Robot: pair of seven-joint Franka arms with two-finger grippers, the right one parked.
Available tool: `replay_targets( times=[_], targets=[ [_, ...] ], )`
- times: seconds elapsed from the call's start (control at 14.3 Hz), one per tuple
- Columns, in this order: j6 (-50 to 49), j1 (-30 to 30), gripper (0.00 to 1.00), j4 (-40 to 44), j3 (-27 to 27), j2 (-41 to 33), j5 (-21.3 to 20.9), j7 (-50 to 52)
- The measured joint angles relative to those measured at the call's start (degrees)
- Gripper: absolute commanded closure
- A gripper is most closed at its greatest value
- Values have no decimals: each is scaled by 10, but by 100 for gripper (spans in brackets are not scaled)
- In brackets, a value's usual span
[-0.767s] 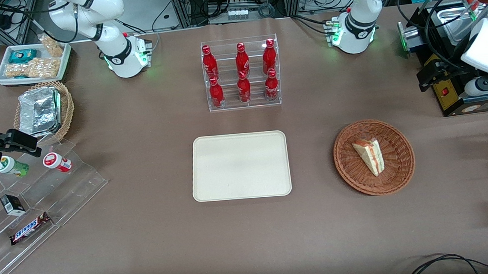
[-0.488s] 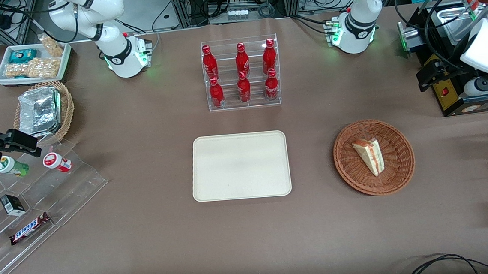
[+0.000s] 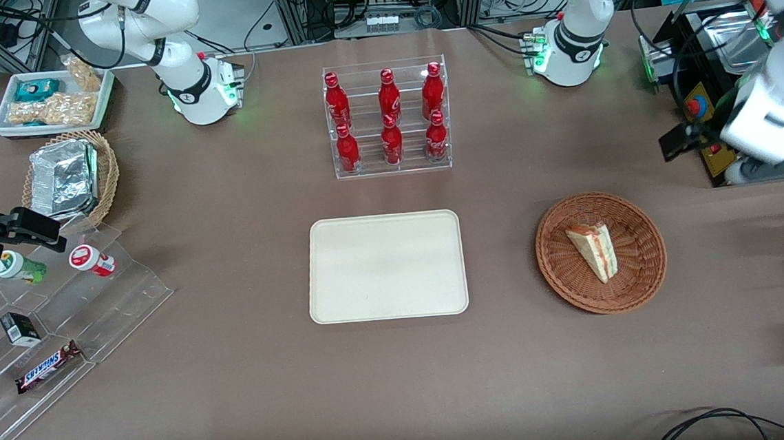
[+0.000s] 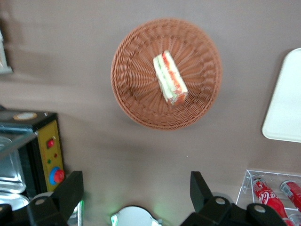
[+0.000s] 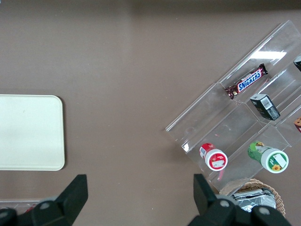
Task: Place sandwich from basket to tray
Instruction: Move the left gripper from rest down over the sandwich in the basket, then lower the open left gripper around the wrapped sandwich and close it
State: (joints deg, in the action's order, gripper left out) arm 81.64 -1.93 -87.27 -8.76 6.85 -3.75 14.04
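The sandwich (image 3: 593, 252) (image 4: 170, 77) lies inside the round reddish-brown wicker basket (image 3: 646, 255) (image 4: 129, 80), a pale wedge with its red and green filling edge showing. Nothing touches it. The basket sits on the brown worktop (image 3: 238, 382), toward the working arm's end.

The claw (image 4: 137, 190) hangs high above the worktop, well apart from the basket and farther from the front camera than it. Its two dark fingers (image 4: 70, 188) are spread wide with nothing between them; in the left wrist view bare worktop and the white base of an arm show in the gap. In the front view the claw (image 3: 677, 140) shows as a dark block at the end of the white arm (image 3: 767, 111), just beside a black and yellow box with a red button (image 3: 698, 107).

The cream tray (image 3: 386, 266) (image 4: 284, 101) lies flat on the worktop, farther from the claw than the basket is, toward the middle, with nothing on it. A clear rack of red bottles (image 3: 388, 119) (image 4: 268, 194) stands farther from the front camera than the tray.

Far from the claw, toward the parked arm's end, a clear stepped stand (image 3: 61, 326) carries a Snickers bar (image 3: 48, 366), and a tan basket with a foil container (image 3: 63, 179) sits near it.
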Motion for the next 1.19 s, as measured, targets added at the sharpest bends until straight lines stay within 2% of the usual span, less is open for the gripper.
replay_targets(
  times=[0.28,0.63,0.84,1.19],
  targets=[
    [44,0,0,-13,0,78,0,76],
    [264,2,0,-136,-1,99,2,220],
    [349,4,0,-200,-2,101,3,243],
    [383,4,0,-220,-3,119,3,246]
  ],
)
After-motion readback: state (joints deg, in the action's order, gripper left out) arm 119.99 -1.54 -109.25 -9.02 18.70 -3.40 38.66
